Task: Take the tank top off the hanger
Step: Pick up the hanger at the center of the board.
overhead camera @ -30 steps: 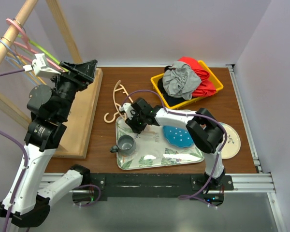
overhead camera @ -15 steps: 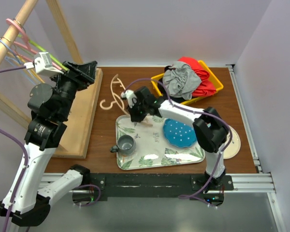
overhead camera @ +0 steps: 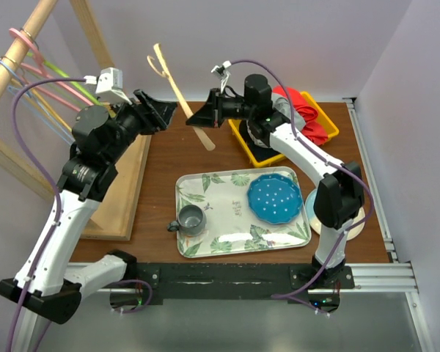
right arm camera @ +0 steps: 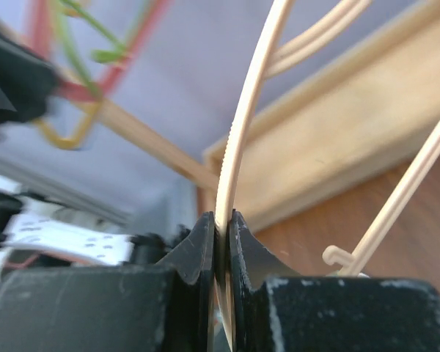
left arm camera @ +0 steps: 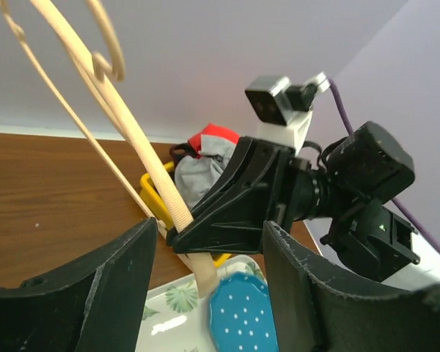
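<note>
Hanger (overhead camera: 177, 84) first: where is it?

Up off the bench (overhead camera: 169, 158), bare and tilted, its hook at the top and its lower end pointing down toward the bench.

What has hold of it?

The right gripper (overhead camera: 193, 121). Its wrist view shows both fingers pressed together on the thin beige arm of the hanger, with no gap either side.

And the left gripper (overhead camera: 167, 111)?

It is raised too, facing the right one across the hanger. Its fingers stand well apart with nothing between them. Its own camera shows the hanger's arm and the right gripper's tip framed in that gap, near but not touching.

Where is the tank top (left arm camera: 198, 183)?

Off the hanger. The grey bundle in the yellow bin looks to be it, lying crumpled against a red cloth (overhead camera: 308, 110) at the far right of the bench. From above, the right arm hides much of it.

What else is on the bench?

A leaf-patterned tray (overhead camera: 220, 238) near the front, with a blue dotted plate (overhead camera: 276, 199) and a grey cup (overhead camera: 191, 218) on it. A wooden board (overhead camera: 125, 183) lies along the left side, and behind it a rail carries pink, green and blue hangers (overhead camera: 40, 73).
</note>
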Available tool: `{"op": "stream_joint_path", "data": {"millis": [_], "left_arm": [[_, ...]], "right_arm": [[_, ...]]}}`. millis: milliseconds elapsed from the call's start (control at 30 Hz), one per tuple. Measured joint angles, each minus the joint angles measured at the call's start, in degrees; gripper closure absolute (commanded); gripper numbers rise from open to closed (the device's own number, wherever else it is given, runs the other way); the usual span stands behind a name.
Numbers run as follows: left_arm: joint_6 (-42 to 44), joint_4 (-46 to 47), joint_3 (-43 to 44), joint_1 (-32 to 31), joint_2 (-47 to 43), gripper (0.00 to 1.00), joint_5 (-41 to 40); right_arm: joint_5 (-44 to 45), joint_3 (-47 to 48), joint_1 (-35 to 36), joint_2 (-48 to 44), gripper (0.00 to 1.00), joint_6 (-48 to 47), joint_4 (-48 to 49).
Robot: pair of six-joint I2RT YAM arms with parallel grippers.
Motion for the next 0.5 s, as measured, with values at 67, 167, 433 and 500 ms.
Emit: {"op": "stream_joint_path", "data": {"millis": [67, 167, 433, 500], "left_arm": [[0.0, 0.2, 0.0, 0.0, 1.1, 0.37, 1.6], [-0.7, 0.2, 0.0, 0.0, 2.6, 0.38, 3.4], [-4.8, 3.0, -0.4, 0.0, 3.8, 0.45, 6.1], [-6.4, 5.3, -1.3, 0.0, 3.8, 0.47, 7.4]], "right_arm": [[-3.2, -0.1, 0.1, 0.1, 1.0, 7.0, 7.1], [-7.0, -0.4, 0.2, 0.1, 1.0, 16.1, 17.5], [-11.0, -2.5, 0.1, 4.0, 1.0, 37.7, 44.5], [-11.5, -2.5, 0.1, 5.4, 1.0, 41.0, 48.1]]}}
